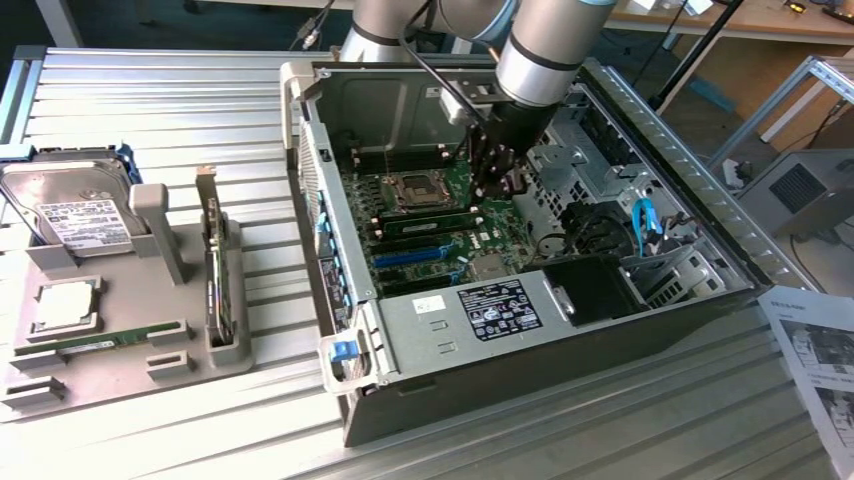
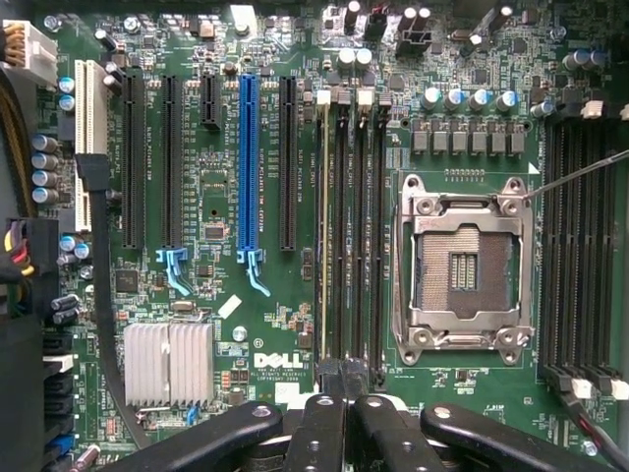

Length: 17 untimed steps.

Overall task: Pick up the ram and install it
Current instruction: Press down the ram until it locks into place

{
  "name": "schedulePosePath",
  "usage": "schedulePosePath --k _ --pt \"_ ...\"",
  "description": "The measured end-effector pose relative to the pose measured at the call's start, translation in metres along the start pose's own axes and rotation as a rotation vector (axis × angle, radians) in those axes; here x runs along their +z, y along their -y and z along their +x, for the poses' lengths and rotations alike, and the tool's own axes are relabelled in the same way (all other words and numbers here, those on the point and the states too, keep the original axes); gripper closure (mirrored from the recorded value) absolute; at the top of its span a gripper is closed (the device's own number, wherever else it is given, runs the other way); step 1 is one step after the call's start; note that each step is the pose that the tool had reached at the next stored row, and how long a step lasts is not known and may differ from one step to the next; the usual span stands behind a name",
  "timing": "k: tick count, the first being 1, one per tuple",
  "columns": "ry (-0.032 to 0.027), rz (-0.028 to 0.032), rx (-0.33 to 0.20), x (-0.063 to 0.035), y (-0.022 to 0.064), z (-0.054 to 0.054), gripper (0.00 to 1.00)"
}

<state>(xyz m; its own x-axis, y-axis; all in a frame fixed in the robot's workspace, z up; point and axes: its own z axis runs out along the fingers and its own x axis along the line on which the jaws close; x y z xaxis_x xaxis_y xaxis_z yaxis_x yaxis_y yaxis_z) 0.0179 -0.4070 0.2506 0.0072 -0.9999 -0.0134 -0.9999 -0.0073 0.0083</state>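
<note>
A ram [image 1: 100,343], a long thin green stick, stands on its long edge in holders at the front of the grey tray [image 1: 134,375] on the exterior view's left. My gripper [image 1: 491,188] is down inside the open computer case [image 1: 534,310], over the motherboard [image 2: 216,295] beside the processor socket [image 2: 462,261]. In the wrist view my gripper [image 2: 344,385] is shut, its fingertips [image 2: 329,379] together at one end of the bank of memory slots [image 2: 359,226]. I see nothing between them. A thin board [image 2: 324,226] stands edge-on in the outermost slot of that bank, just off the fingertips.
The tray also carries a hard drive [image 1: 74,210], a square silver processor [image 1: 64,303] and an upright expansion card [image 1: 211,270]. Case walls, black cables [image 1: 594,225] and a drive cage [image 1: 587,150] crowd the arm. A paper sheet [image 1: 817,350] lies at the exterior view's right.
</note>
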Motion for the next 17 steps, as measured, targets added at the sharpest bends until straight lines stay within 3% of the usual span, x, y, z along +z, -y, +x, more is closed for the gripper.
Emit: schedulePosePath --k 17 --pt "-0.0001 0.0000 0.000 0.0015 0.0059 0.0029 0.89"
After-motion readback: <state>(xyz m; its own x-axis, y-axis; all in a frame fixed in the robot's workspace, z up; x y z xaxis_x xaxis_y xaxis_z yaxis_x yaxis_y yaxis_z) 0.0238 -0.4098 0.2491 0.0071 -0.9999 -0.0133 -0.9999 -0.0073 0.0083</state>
